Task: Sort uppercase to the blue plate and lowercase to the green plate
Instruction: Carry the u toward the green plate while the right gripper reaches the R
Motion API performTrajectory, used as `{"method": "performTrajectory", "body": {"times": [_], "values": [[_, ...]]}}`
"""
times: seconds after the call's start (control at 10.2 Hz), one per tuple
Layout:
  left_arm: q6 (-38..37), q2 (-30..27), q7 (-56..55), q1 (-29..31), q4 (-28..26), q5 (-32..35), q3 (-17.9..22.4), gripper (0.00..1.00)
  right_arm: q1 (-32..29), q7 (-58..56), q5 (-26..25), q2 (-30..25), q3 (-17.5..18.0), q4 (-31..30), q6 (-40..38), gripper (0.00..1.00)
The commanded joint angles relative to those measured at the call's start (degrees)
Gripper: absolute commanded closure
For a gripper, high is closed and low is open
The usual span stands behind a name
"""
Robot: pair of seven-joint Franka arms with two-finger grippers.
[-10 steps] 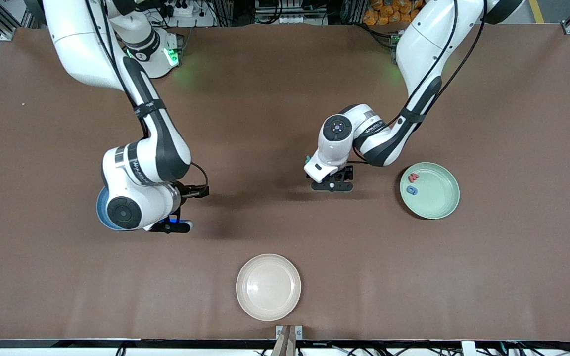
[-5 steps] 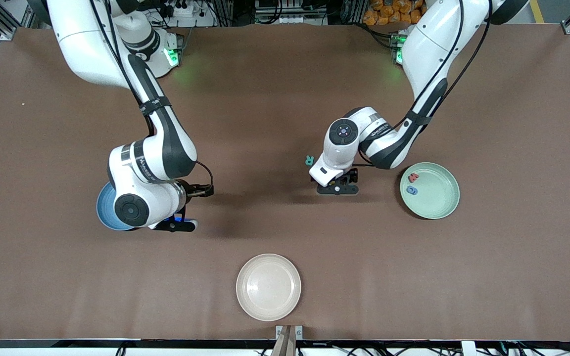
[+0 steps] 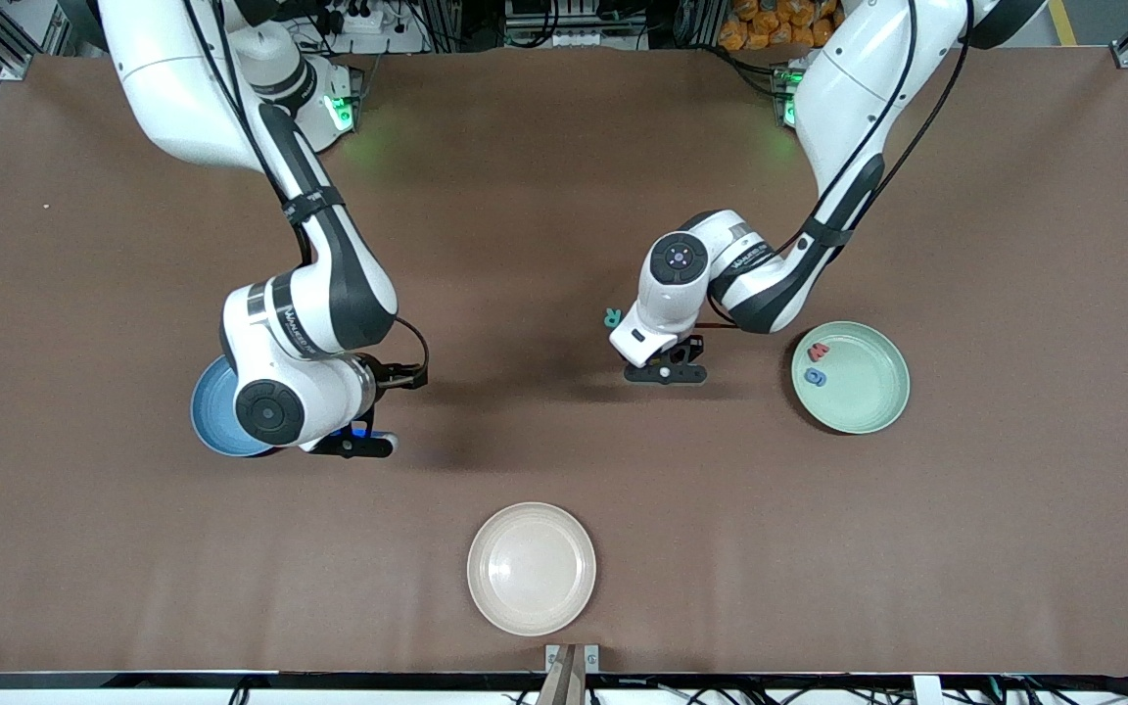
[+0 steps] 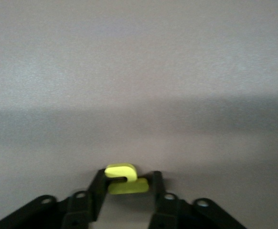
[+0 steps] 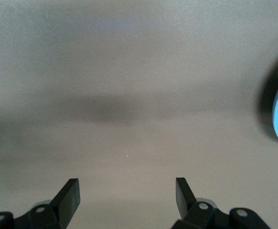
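Overhead, hooked yellow foam letter (image 4: 125, 179) between fingers (image 4: 99, 190)

The left arm reaches down from its base with the wrist bent low, its pincer (image 3: 663, 372) closing around a small yellow piece. The right arm folds at the elbow, its pincer (image 5: 124, 193) pointing down with fingers (image 5: 70, 191) spread wide, holding nothing.
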Motion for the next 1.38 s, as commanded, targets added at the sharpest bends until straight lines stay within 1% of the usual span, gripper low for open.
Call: {"method": "performTrajectory", "body": {"times": [0.0, 0.2, 0.3, 0.59, 0.79, 1.28], "values": [[0.1, -0.15, -0.26, 0.81, -0.62, -0.7, -0.16, 1.0, 0.83, 1.82, 1.15, -0.68, -0.05, -0.01, -0.2, 0.23], [0.1, -0.24, -0.52, 0.81, -0.53, -1.14, -0.16, 1.0, 2.76, 5.15, 1.15, -0.68, -0.05, 0.95, -0.11, 0.23], [0.01, -0.5, -2.87, 0.81, -0.18, -2.54, -0.07, 1.0, 3.82, 6.22, 1.15, -1.03, 0.03, 1.04, 0.24, 0.23], [-0.42, -1.9, -4.65, 1.78, 0.0, -2.73, 0.02, 1.0, 6.72, 9.64, 1.42, -3.41, -0.05, 0.78, 2.61, 0.23], [-0.78, -3.57, -6.05, 3.53, -0.09, -2.73, 0.02, 1.0, 10.58, 15.34, 1.33, -3.76, -0.05, 0.52, 6.02, 0.23], [-8.76, -9.46, -7.46, 7.93, 0.09, -2.82, -0.07, 1.0, 20.51, 27.82, 1.24, -3.76, -0.14, -0.8, 14.64, 0.24]]}}
